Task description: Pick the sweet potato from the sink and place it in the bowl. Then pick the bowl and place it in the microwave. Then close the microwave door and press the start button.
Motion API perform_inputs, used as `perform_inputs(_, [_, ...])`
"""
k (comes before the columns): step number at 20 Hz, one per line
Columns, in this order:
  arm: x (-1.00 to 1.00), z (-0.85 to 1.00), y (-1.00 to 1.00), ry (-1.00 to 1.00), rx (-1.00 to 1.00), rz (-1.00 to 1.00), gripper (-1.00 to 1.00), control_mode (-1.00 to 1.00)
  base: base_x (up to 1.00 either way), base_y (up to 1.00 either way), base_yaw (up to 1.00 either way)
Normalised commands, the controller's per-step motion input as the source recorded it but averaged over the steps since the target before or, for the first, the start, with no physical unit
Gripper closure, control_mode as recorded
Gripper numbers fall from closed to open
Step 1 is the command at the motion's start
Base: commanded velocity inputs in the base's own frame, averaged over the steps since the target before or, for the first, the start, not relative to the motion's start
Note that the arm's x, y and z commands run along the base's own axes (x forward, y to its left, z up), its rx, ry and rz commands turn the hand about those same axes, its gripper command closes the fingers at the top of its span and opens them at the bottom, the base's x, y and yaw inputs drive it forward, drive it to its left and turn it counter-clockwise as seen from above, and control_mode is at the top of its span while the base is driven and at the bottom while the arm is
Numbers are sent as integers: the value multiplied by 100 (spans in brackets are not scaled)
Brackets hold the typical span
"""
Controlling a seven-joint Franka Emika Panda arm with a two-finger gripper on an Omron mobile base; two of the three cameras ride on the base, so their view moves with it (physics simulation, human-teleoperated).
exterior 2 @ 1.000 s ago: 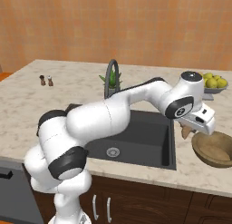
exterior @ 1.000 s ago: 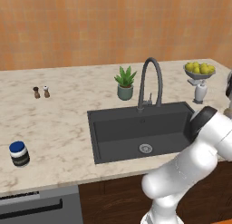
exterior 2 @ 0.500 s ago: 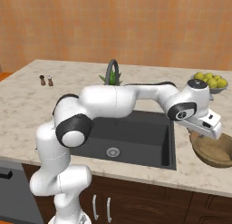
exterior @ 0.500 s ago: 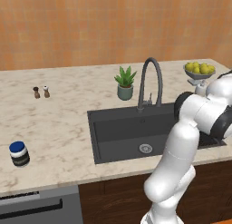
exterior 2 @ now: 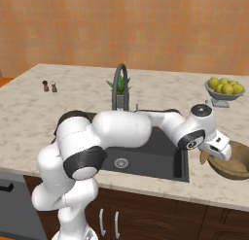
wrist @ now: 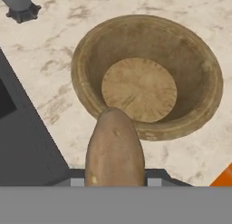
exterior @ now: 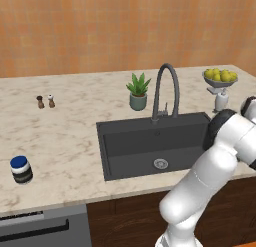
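In the hand view the sweet potato [wrist: 114, 148], orange-brown and tapered, sticks out from between the fingers of my gripper [wrist: 114, 175], which is shut on it. Its tip hangs over the near rim of the tan wooden bowl [wrist: 199, 78], which holds nothing. From the right base view the gripper [exterior 2: 210, 156] sits low at the left edge of the bowl [exterior 2: 239, 162], on the counter right of the black sink [exterior 2: 160, 146]. The sink [exterior: 150, 141] also shows in the left base view, with its drain bare. The microwave is out of view.
A grey pedestal bowl of yellow fruit [exterior 2: 224, 88] stands behind the wooden bowl. A dark arched faucet [exterior: 167, 91] and a potted plant [exterior: 138, 92] sit behind the sink. Two small shakers [exterior: 45, 101] and a blue-lidded jar [exterior: 21, 169] are on the left counter.
The hand has come down with the sweet potato toward the bowl's near rim, and the arm's elbow has swung round. The grip has not changed.
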Motion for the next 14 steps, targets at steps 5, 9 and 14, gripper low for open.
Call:
perform_inputs(5, [1,4,-22,0,11,0,100,-100,0,0,0])
perform_inputs(9, [0,34,-33,1,18,0,100,-100,0,0,0])
perform_inputs(14, [22,29,-45,10,19,0,100,-100,0,0,0])
